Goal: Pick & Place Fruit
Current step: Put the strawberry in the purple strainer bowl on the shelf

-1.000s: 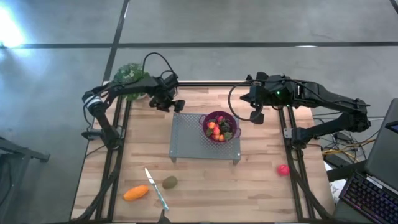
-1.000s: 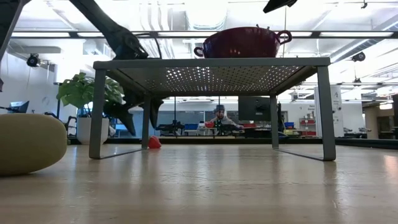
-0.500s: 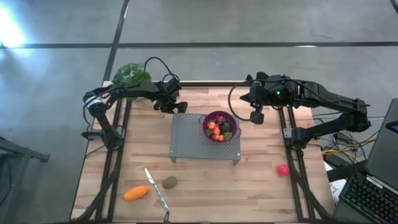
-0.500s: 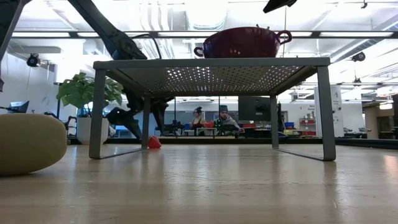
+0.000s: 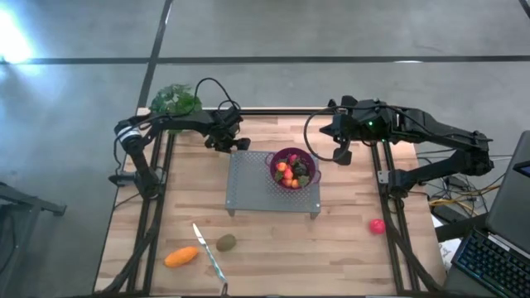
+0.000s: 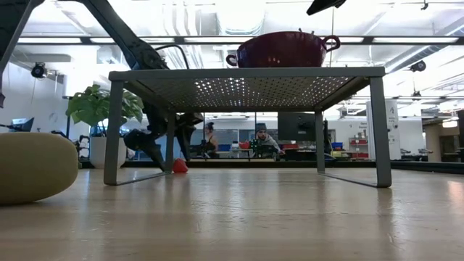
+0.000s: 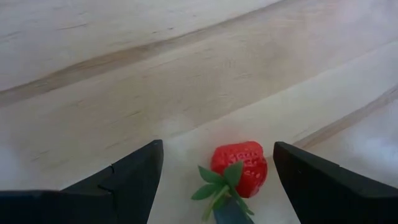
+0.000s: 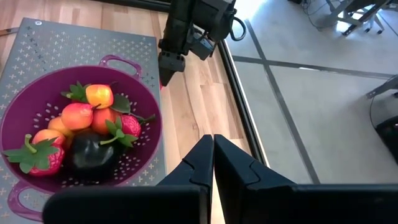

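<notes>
While the right gripper (image 8: 212,163) waits shut at the bowl's (image 5: 291,169) two o'clock, the left gripper (image 7: 214,171) straddles a strawberry (image 7: 239,167), fingers wide.

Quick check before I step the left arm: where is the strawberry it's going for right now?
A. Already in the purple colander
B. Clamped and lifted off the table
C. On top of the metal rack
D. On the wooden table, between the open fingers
D. The left wrist view shows the strawberry lying on the wooden table between the spread fingers of the left end effector, not yet gripped.
</notes>
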Robot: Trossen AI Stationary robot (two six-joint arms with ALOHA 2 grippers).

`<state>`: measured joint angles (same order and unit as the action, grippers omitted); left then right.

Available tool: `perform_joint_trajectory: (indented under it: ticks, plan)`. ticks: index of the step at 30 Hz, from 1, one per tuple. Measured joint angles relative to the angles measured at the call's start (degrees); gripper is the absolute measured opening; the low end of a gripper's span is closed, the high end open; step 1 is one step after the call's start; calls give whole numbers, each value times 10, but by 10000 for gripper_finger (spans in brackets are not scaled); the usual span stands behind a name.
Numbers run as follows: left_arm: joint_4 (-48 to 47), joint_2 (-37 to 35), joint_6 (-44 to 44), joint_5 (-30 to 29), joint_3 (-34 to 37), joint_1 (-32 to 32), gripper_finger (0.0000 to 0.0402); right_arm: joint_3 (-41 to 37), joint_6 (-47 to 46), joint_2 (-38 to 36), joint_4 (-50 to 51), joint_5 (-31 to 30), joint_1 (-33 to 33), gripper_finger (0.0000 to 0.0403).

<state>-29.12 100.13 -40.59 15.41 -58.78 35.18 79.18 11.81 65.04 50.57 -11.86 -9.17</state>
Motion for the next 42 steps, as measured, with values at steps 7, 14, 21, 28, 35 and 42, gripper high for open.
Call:
perform_joint_trajectory:
  ticks: [7,14,21,28,35,42]
  plan:
    - [-8,1,30,28,-2,0,312,0,2,0,0,0,0,8]
    - [-16,2,52,66,-1,-2,312,0,4,0,0,0,0,8]
    - [-16,2,58,63,-1,-2,312,0,4,0,0,0,0,8]
    - [-12,2,58,39,-1,-3,311,0,4,0,0,0,0,8]
    - [18,2,56,13,0,-2,281,0,3,0,0,0,0,8]
    - [17,2,56,7,0,-1,242,0,3,0,2,0,0,8]
